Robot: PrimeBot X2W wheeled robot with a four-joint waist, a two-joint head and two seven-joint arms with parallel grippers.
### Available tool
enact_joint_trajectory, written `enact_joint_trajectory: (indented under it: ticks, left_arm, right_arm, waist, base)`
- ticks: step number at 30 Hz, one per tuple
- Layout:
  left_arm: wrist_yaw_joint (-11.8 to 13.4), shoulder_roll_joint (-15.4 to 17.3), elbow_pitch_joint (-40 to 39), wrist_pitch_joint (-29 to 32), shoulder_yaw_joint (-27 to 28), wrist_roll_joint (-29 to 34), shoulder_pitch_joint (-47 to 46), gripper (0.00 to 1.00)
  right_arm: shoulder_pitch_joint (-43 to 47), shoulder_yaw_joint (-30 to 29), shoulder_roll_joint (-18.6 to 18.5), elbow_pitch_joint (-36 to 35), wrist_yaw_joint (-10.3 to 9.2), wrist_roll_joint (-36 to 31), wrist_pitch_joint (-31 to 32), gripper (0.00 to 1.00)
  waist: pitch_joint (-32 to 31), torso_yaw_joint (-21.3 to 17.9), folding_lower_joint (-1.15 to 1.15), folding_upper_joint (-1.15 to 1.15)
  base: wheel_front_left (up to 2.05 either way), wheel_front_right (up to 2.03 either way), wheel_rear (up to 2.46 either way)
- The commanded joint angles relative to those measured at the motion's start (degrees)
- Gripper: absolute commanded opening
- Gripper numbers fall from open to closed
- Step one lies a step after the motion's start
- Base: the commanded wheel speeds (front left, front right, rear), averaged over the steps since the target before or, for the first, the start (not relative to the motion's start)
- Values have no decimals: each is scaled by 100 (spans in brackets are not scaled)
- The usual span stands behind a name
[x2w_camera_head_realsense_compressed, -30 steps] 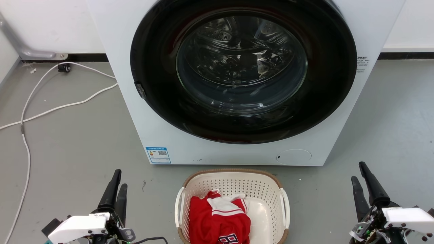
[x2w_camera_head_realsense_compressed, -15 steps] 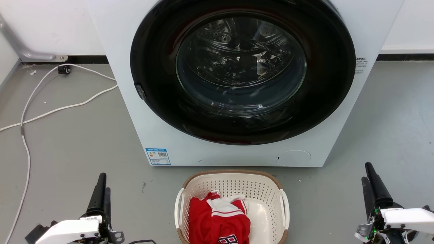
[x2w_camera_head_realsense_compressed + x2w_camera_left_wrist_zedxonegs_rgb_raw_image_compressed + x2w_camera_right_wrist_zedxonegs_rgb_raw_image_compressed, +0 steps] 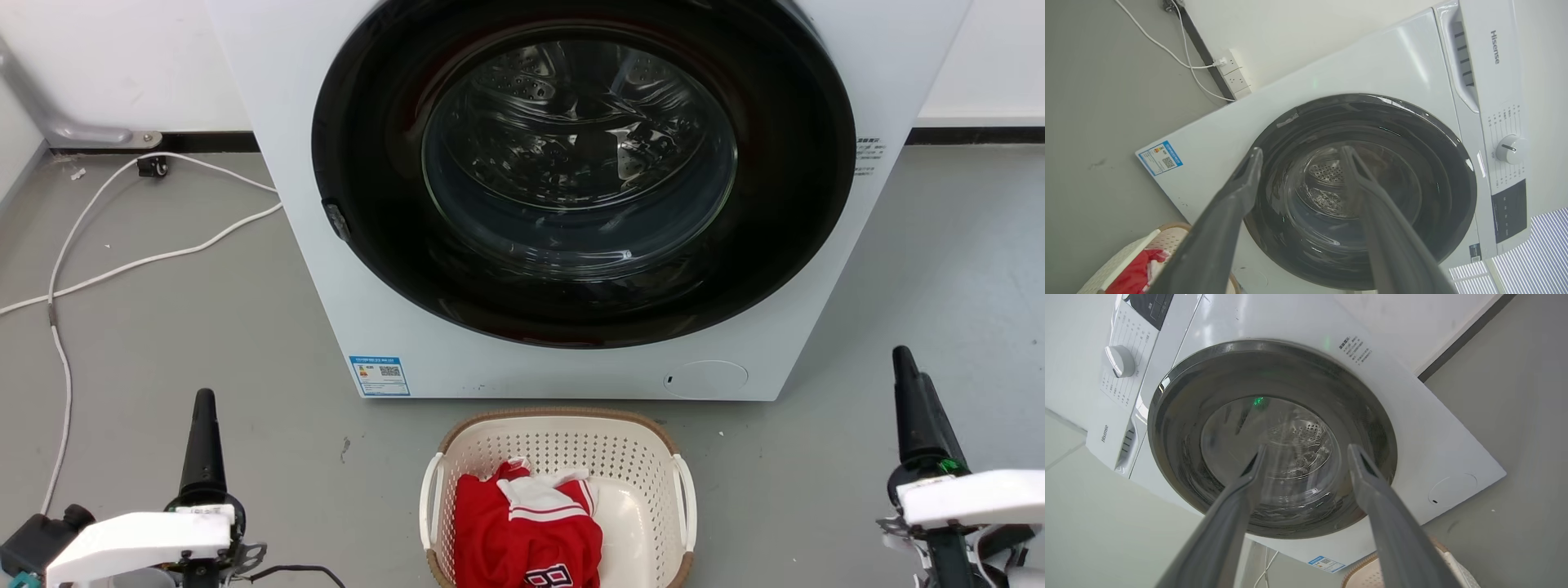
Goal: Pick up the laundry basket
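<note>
- One laundry basket sits on the floor just before one washing machine (one dark round door), holding one red-and-white garment.
- Two hands before the machine, left hand and right hand, both with fingers spread, touching nothing.

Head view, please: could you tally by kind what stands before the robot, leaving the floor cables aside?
Washing machine: 1
Laundry basket: 1
Heap of red-and-white clothing: 1
Grippers: 2, the left gripper and the right gripper
Total: 5
</note>
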Motion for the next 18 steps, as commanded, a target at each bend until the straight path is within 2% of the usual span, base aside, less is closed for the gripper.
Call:
enact_joint_trajectory:
  ticks: [1,11,18]
  left_arm:
    - [29,22,-245,-61,-63,296,26,100]
    - [228,23,-885,-237,-396,1495,202,100]
    - [361,23,-1163,-368,-754,2614,298,100]
  right_arm:
    - [-97,86,-13,-242,10,-420,-74,100]
    - [-8,305,-12,-588,11,-1587,-252,100]
    - [39,447,-12,-742,11,-2520,-380,100]
  waist:
    - [1,1,0,0]
    - [2,5,0,0]
    - [-5,1,0,0]
  base:
    - [0,0,0]
    - [0,0,0]
    - [0,0,0]
